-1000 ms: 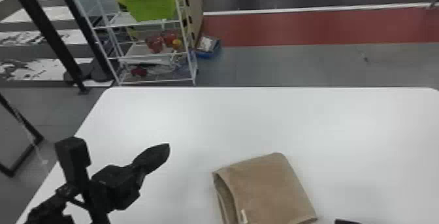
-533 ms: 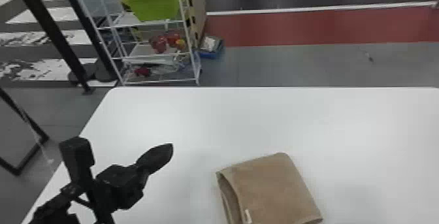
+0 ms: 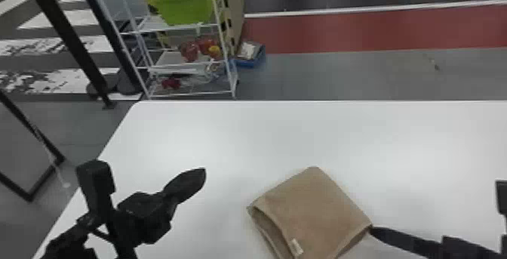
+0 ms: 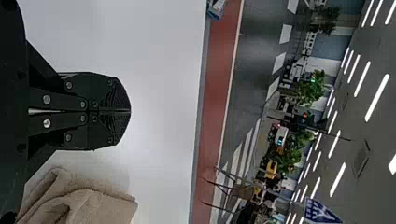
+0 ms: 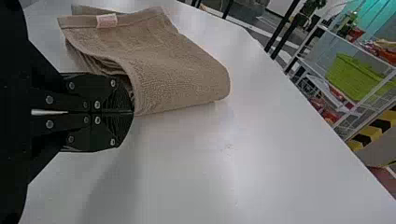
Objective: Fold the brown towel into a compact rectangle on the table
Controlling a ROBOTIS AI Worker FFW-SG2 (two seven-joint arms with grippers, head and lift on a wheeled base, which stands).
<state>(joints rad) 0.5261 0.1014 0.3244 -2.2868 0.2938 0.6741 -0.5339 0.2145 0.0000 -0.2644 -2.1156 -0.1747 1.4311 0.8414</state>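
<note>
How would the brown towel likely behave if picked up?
The brown towel would probably sag and partly unfold, as its layers curve softly and gape at one side. Its rough, textured cloth suggests it is unlikely to be slippery.

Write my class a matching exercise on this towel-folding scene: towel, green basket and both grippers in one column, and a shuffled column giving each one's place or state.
Things
1. Brown towel
2. Green basket
3. Left gripper
4. Right gripper

Places and states
A. Shut, off to the left of the towel
B. Partly folded, lying on the white table
C. Shut, its tips at the towel's right-hand corner
D. On the white rack beyond the table

Pairs: 1-B, 2-D, 3-A, 4-C
</note>
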